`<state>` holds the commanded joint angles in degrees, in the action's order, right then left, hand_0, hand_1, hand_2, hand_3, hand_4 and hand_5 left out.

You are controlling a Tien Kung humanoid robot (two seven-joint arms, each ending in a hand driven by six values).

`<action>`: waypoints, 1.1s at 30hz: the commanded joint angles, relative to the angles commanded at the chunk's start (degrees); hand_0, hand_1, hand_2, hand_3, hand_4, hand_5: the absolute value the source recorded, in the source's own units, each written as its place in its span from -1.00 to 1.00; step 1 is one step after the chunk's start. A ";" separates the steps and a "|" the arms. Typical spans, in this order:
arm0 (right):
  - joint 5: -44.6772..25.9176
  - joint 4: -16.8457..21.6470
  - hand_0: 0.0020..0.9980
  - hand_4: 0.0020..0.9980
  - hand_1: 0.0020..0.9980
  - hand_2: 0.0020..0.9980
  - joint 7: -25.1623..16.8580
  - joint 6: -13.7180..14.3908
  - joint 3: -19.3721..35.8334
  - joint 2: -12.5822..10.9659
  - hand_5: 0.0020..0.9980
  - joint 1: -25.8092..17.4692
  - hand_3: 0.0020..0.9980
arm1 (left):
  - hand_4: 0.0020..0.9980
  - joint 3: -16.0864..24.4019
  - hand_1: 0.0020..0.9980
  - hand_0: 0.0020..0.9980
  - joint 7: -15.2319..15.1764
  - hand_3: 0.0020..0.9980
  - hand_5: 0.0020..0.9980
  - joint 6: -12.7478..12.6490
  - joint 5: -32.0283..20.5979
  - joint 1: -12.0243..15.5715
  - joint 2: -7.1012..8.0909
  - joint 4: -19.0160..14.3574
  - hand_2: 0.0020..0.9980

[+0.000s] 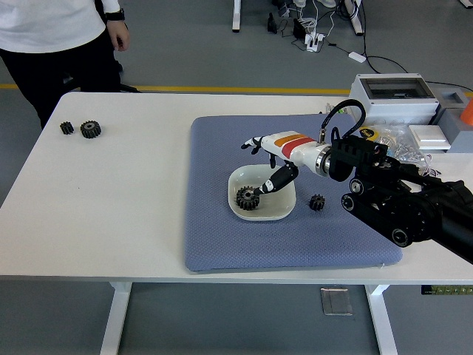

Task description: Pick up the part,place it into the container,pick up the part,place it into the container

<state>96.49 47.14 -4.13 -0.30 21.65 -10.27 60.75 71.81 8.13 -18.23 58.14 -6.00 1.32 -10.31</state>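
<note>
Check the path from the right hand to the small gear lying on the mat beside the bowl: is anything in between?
Nothing visible blocks it. The right hand is open above the bowl, and the small gear lies alone on the blue mat just right of the bowl.
</note>
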 joint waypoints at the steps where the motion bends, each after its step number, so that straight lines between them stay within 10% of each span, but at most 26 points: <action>1: 0.50 0.32 -0.54 0.88 -0.10 0.52 0.11 -0.01 0.59 -0.96 -0.41 -0.13 0.53 | 0.33 0.04 0.08 0.18 -0.02 0.12 0.14 -0.03 0.02 0.05 0.01 0.00 0.32; 14: 4.29 3.52 -0.57 0.95 -0.11 0.46 0.57 -2.11 4.08 -11.69 -0.33 -6.67 0.33 | 0.33 0.34 0.08 0.19 -0.04 0.12 0.14 -0.10 -0.15 0.17 -0.26 0.00 0.33; 33: 2.92 0.42 -0.57 0.95 -0.11 0.45 -0.54 -0.27 0.77 -10.30 -0.33 -8.84 0.36 | 0.32 -0.11 0.10 0.20 -0.26 0.12 0.14 -0.06 -1.22 -0.11 -0.60 0.00 0.33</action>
<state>99.42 47.56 -4.66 -0.57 22.42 -20.57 51.91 71.70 7.87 -18.29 56.91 -6.11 0.72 -10.31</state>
